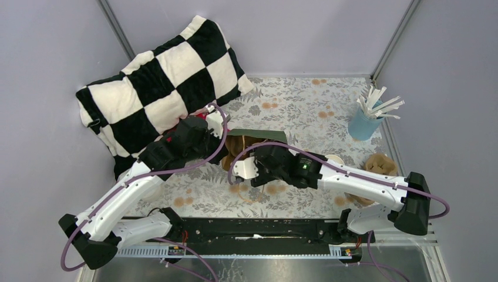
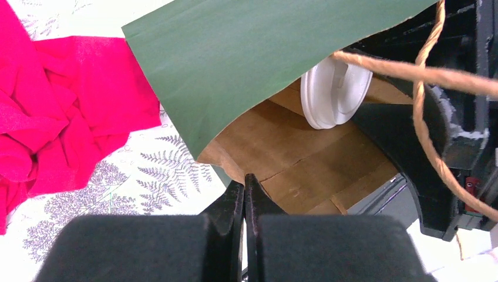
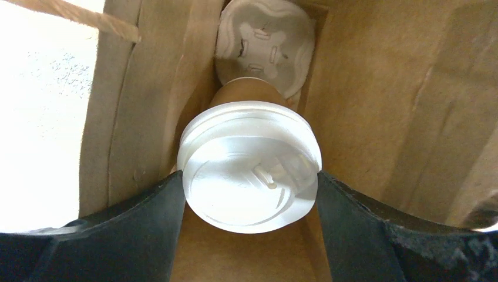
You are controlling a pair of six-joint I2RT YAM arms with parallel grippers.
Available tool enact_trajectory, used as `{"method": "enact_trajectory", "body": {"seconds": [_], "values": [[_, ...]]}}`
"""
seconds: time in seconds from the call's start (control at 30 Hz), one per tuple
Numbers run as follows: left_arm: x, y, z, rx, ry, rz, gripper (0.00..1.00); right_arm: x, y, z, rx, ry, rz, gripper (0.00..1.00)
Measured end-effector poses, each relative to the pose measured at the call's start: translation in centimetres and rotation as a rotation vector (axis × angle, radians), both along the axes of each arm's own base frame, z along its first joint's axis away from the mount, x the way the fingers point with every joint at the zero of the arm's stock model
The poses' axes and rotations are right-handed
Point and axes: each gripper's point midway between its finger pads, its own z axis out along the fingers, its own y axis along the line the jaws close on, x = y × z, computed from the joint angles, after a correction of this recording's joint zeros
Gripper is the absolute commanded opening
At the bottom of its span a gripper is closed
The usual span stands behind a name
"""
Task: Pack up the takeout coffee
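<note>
Takeout coffee [image 3: 249,170] sits inside the sideways paper bag [image 2: 235,59], right fingers [image 3: 147,223] clamped on its lid to carry it in, left fingers [image 2: 226,205] closed, pinching the bag's lip, likely to keep the mouth open.

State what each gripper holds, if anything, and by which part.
The right gripper holds the takeout coffee by its white lid, a finger either side, inside the green paper bag. The left gripper, shut, seems to pinch the bag's mouth edge.
</note>
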Motion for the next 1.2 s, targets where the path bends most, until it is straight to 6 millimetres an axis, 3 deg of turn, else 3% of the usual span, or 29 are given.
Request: {"method": "enact_trajectory", "body": {"seconds": [0.4, 0.63, 0.8, 0.97, 1.2], "values": [[-0.4, 0.1, -0.6, 0.008, 0.005, -0.019, 0.00, 2.6, -0.7, 2.4, 0.036, -0.035, -0.027, 0.72], [-0.8, 0.6, -1.0, 0.017, -0.001, -0.019, 0.00, 3.4, -0.8, 0.7, -0.017, -0.008, -0.009, 0.72], [-0.7, 0.8, -0.9, 0.024, -0.004, -0.010, 0.00, 3.1, -0.5, 0.3, -0.009, 0.029, -0.010, 0.72], [-0.5, 1.1, -0.6, 0.031, -0.009, 0.013, 0.00, 2.4, 0.0, 2.4, 0.104, 0.080, -0.063, 0.72], [-0.3, 1.2, -0.3, 0.042, 0.010, 0.039, 0.00, 0.3, -2.1, 5.2, 0.261, 0.096, -0.095, 0.73]]}}
